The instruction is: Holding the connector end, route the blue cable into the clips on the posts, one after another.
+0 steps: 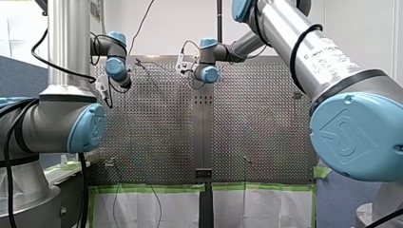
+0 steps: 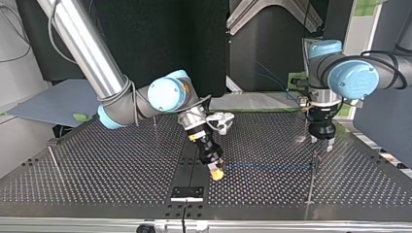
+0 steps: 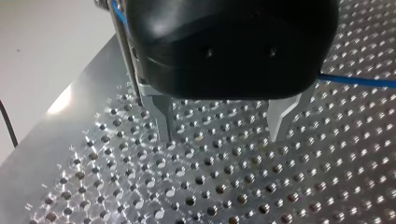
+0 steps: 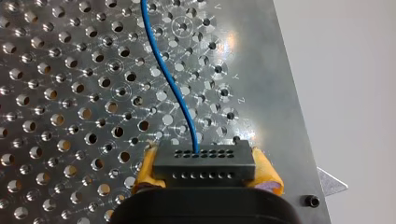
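My right gripper (image 4: 205,156) is shut on a black connector (image 4: 205,170), its yellow pads (image 4: 144,170) pressing both ends. The blue cable (image 4: 168,79) leaves the connector's face and curves away over the perforated table. In the top view the right gripper (image 2: 216,171) tilts down near the table's middle, and the cable (image 2: 267,166) runs level from it to a thin post (image 2: 313,167) at the view's right. My left gripper (image 2: 321,143) hangs just above and behind that post. Its metal fingers (image 3: 161,121) stand open over the holes with nothing between them, the cable (image 3: 359,82) passing beside them.
More thin posts stand on the perforated table (image 2: 97,174): one (image 2: 51,155) near the top view's left edge and one (image 2: 154,120) behind my right arm. A black bracket (image 2: 187,192) sits at the table's near edge in that view. Green tape lines the table's border (image 1: 152,187).
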